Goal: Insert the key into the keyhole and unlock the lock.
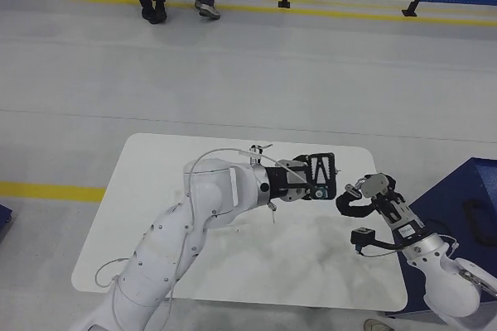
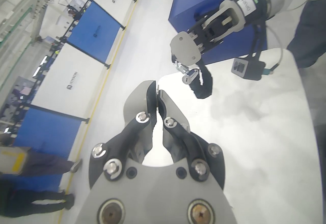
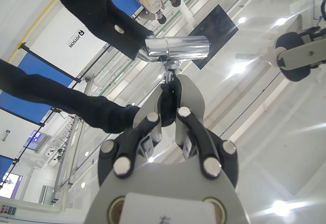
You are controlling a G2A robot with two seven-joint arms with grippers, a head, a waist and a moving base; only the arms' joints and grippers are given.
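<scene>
The lock is a chrome cylinder [image 3: 178,49] on a black sleeved cable [image 3: 96,13]. My right gripper [image 3: 173,82] is shut on it and holds it above the table's right part [image 1: 354,189]. Its keyhole [image 2: 186,79] faces my left gripper [image 2: 155,90]. That gripper is shut on the key [image 2: 158,88], a thin metal blade whose tip just peeks out between the fingertips. In the top view the left gripper [image 1: 335,175] hangs a short gap to the left of the right gripper [image 1: 371,185]. Key and keyhole are apart.
The white table [image 1: 190,165] lies under both arms. A blue cabinet [image 1: 480,207] stands just off its right edge, close behind the right arm. A small black camera is fixed on a bracket to the right wrist.
</scene>
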